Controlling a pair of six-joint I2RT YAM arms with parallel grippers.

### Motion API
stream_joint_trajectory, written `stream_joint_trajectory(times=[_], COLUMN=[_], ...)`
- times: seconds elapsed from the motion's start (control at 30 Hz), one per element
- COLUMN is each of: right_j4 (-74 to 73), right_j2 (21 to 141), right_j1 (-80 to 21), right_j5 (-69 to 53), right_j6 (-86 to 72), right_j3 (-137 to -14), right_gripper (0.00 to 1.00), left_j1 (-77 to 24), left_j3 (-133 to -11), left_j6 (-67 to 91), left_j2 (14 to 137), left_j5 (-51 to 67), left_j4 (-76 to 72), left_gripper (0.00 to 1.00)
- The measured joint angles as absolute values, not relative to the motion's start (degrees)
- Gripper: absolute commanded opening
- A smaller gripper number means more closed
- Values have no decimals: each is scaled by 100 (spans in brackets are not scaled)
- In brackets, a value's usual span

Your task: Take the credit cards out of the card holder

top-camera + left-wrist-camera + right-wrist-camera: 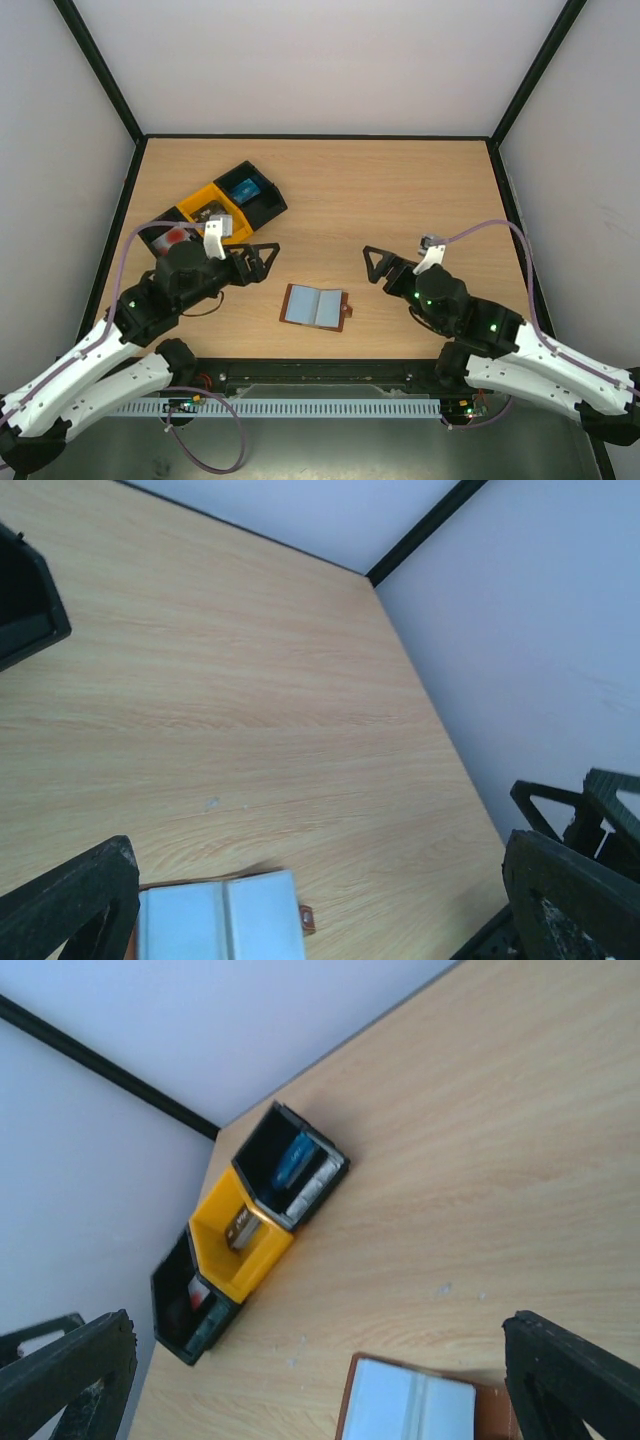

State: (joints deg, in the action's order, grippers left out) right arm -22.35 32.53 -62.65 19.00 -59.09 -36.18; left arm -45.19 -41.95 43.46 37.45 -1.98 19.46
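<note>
- Lying open and flat on the desk (420,190), the card holder (315,307) sat near the front edge between the two arms. Its pale grey-blue inner panels faced up and its small brown tab (347,311) pointed toward the right arm.
- The left claw (268,262) hovered just behind and left of the holder, released, its fingers spread wide with nothing between them.
- The right claw (372,268) faced it from the other side, likewise released and empty, apart from the holder.
- The credit cards lay in three open trays in a row at the far left:
  - a blue card (246,187) in the far black tray (272,207)
  - a dark card (212,212) in the yellow tray (198,202)
  - a red-patched card (176,236) in the near black tray (152,238), partly hidden by the left arm
</note>
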Motion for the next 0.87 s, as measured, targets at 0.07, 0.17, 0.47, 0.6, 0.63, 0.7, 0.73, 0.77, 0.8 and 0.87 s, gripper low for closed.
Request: stream_joint_trajectory(times=[0.07,0.17,0.47,0.6,0.63,0.7,0.73,0.77,0.8,0.87], right_j4=[-2436,-2622,-2851,-2858,-2860,-2871,-2873,-2880,-2882,-2884], right_j2=[3225,3118,2810,2689,2665,2633,2620,2611,2611,2606], right_j1=[-6265,-6265,-6265,-6265,-6265,-6265,-6265,-6265,-6265,-6265], right_j5=[2067,2296,2543,2532,2521,2502,2491,2471,2456,2434], right_j6=[-5802,-5669,-5555,-5594,-5612,-5629,-5645,-5660,-5669,-5684], right_j3=[-3892,-4097,-4023,-3835,-3785,-3715,-3686,-3664,-3656,-3645], right_gripper=[98,97,98,98,98,98,98,98,98,98], left_j1=[-4519,-4519,-4519,-4519,-4519,-4519,-4519,-4519,-4519,-4519], left_j3=[-4217,-4217,-4021,-3966,-3966,-3966,-3966,-3966,-3966,-3966], left_j6=[4261,4193,4160,4182,4193,4224,4244,4254,4263,4283], left_j2=[3586,3363,3068,3092,3089,3081,3076,3065,3059,3028], left_j5=[-134,-99,-141,-202,-226,-296,-325,-349,-362,-388], left_j4=[1990,2078,2099,2141,2139,2147,2154,2161,2165,2176], left_gripper=[100,100,100,100,100,100,100,100,100,100])
